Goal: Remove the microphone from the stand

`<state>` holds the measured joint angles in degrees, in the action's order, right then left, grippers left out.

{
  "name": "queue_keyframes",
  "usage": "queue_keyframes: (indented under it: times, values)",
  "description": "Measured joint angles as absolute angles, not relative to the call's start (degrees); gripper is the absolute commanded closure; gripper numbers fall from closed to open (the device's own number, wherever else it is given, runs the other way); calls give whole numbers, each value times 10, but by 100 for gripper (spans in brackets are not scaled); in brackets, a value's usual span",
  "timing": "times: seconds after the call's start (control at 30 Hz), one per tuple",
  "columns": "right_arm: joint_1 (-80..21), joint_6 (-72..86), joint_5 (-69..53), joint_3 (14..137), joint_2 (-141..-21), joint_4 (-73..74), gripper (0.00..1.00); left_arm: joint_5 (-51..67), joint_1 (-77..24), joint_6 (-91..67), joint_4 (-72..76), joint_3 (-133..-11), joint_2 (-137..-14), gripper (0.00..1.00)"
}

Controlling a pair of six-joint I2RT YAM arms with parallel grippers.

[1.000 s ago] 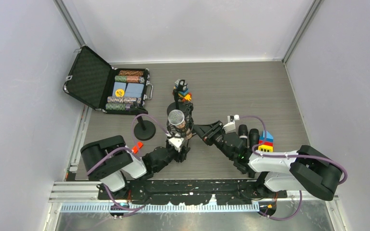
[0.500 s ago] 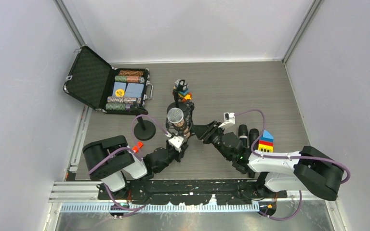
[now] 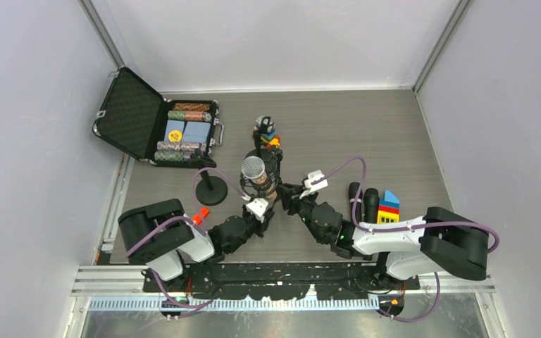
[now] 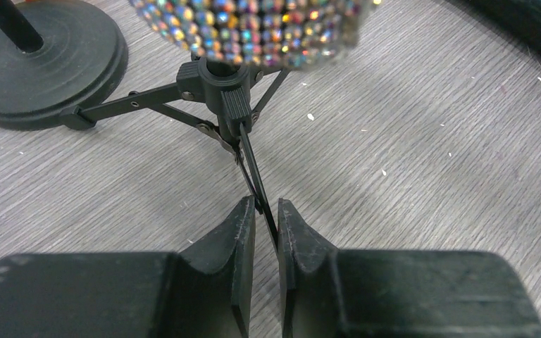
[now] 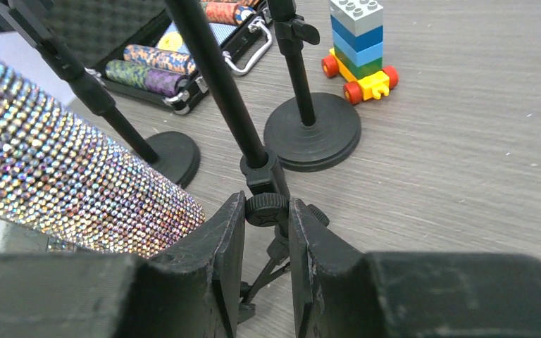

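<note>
Left hand (image 4: 266, 211) is shut, its two fingers pinched onto one thin leg (image 4: 252, 165) of the tripod stand (image 4: 218, 84), low down near the tabletop (image 3: 366, 127). Right hand (image 5: 266, 210) is closed as well, narrower than its full reach, with a finger pressed on each side of the ribbed knob (image 5: 265, 209) where the stand's pole meets its legs. The two arms come in from the near left and the near right and meet at the stand in the middle of the tabletop.

The microphone (image 3: 253, 167) sits in the stand. Its mesh head faces up toward the overhead camera, and its glittering, bead-covered body slants down into the holder, passing just left of the right hand's fingers in the right wrist view.

Just left of the tripod is a second stand with a round black base (image 3: 211, 193). A third round-based stand (image 5: 312, 134) is on the far side, one tripod leg reaching its edge. Beyond that is a small toy car of stacked blocks (image 3: 268, 134). At far left, an open black case (image 3: 130, 113) holds rolls of chips (image 3: 189, 116). At near right, beside the right arm, is a coloured block stack (image 3: 389, 206) with two dark cylinders (image 3: 363, 196) just to its left.
</note>
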<state>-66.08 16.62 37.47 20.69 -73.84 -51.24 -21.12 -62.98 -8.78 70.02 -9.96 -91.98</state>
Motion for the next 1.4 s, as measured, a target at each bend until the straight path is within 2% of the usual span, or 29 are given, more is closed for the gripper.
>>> queue_keyframes:
  times: [0.07,0.17,0.23,0.4,0.7,0.87,1.07,1.4]
  values:
    - [-668,134,389,215,-749,-515,84,-213,-630,-88,693,-100,-916,93]
    - [-675,121,401,217,-754,-520,65,-215,-629,-87,682,-100,-907,96]
    - [-677,142,408,216,-749,-514,59,-216,-629,-86,672,-100,-901,98]
    - [-681,263,415,199,-714,-470,52,-224,-629,-84,656,-100,-888,100]
    - [-681,583,453,137,-614,-435,51,-230,-628,-84,653,-99,-887,100]
    - [-674,696,453,129,-609,-433,51,-230,-628,-84,653,-99,-887,100]
    - [-651,764,415,137,-650,-435,56,-230,-628,-84,653,-99,-886,100]
    - [-613,803,337,146,-750,-522,59,-234,-625,-84,639,-99,-878,100]
